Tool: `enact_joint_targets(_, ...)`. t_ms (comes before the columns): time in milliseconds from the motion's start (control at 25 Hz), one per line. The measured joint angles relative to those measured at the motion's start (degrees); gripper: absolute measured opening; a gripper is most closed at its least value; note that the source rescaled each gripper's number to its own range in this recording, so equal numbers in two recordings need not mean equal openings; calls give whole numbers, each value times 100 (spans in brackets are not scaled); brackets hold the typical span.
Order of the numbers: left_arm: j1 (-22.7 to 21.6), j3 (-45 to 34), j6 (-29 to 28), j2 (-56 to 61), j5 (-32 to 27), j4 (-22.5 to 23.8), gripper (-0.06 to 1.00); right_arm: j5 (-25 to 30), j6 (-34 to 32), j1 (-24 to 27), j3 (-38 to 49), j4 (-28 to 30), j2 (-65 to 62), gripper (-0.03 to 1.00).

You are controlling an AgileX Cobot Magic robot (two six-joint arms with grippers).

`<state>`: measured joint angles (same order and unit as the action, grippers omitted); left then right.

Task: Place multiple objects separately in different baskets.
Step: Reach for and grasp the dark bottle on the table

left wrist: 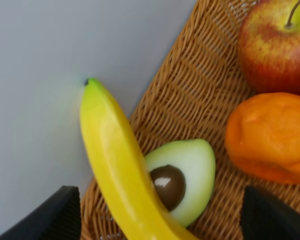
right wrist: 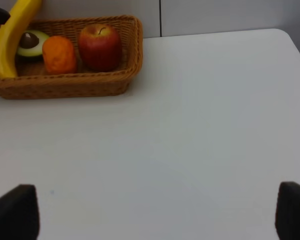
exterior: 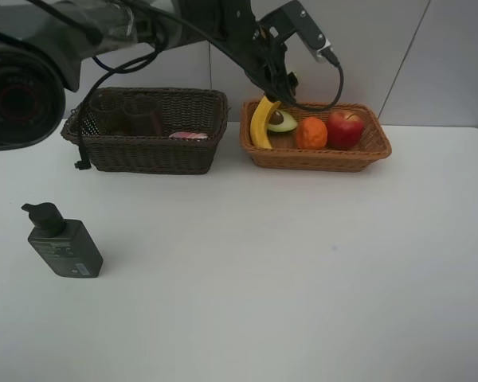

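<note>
The light orange-brown basket (exterior: 319, 159) holds the yellow banana (exterior: 260, 123), halved avocado (exterior: 283, 121), orange (exterior: 311, 133) and red apple (exterior: 345, 129). The banana leans on the basket's left rim. My left gripper (exterior: 277, 89) hovers just over the banana's upper end. In the left wrist view it (left wrist: 160, 225) is open, fingers (left wrist: 55, 215) wide of the banana (left wrist: 115, 160). The dark brown basket (exterior: 147, 151) holds two cups (exterior: 107, 111) and the pink bottle (exterior: 189, 136). The dark green pump bottle (exterior: 64, 243) stands on the table at the left. My right gripper (right wrist: 152, 215) is open over bare table.
The white table (exterior: 303, 263) runs back to a wall behind both baskets. The left arm and its cables (exterior: 127, 56) hang over the dark basket. The right wrist view shows the light basket (right wrist: 65, 85) far off and the table's right edge (right wrist: 295, 45).
</note>
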<state>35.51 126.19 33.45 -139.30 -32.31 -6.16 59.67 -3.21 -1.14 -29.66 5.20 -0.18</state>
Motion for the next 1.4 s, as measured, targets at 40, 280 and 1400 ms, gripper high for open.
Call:
enact_joint_targets(40, 0, 0, 0, 76, -107, 14, 86, 0, 0, 0, 0, 0, 0, 100)
enact_joint_targets(280, 0, 0, -233, 437, -851, 343, 86, 0, 0, 0, 0, 0, 0, 100)
enact_joint_targets(1400, -282, -1735, -603, 2999, -3719, 1021, 86, 0, 0, 0, 0, 0, 0, 100)
